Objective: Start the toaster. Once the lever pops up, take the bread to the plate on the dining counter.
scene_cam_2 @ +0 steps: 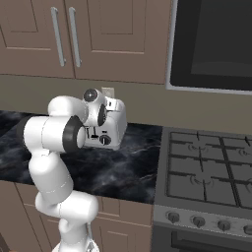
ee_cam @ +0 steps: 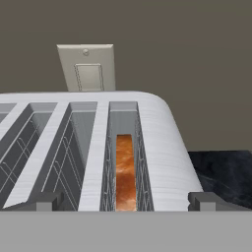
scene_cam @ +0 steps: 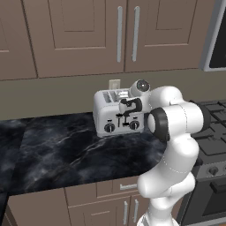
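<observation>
my end effector (ee_cam: 126,201) hangs spread wide over the toaster (scene_cam: 112,115), pinching nothing; its tips straddle the rightmost slot, where the bread (ee_cam: 125,172) sits low between the wire guides; the toaster stands at the back of the black table (scene_cam: 66,154), near the wall outlet (ee_cam: 88,68); my worry: i judge the lever already pressed, so dipping for the bread now would cut toasting short, and a tip could snag the wires.
</observation>
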Controlling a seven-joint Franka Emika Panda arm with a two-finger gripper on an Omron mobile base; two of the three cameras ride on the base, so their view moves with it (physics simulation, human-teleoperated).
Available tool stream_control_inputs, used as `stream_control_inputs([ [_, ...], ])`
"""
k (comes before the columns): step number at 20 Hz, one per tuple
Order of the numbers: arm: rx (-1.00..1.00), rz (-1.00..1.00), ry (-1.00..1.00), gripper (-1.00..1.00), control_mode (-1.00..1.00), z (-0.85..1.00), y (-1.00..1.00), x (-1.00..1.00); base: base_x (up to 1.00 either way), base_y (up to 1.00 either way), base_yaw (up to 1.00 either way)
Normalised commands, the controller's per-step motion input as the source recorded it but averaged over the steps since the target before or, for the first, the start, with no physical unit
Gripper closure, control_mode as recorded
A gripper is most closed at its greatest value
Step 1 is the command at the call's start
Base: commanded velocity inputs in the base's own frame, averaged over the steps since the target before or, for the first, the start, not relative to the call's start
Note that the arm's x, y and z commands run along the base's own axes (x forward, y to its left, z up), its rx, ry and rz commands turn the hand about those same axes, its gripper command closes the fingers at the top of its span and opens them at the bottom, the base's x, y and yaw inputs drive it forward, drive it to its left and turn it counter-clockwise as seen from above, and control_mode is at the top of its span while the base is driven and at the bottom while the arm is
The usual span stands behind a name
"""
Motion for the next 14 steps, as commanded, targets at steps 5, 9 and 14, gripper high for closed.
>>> stream_control_inputs([
  [5,0.00,0.00,0.00,-1.00,-1.00,0.00,0.00,0.00,0.00,0.00,0.00],
  [9,0.00,0.00,0.00,-1.00,-1.00,0.00,0.00,0.00,0.00,0.00,0.00],
  [14,0.00,0.00,0.00,-1.00,-1.00,0.00,0.00,0.00,0.00,0.00,0.00],
])
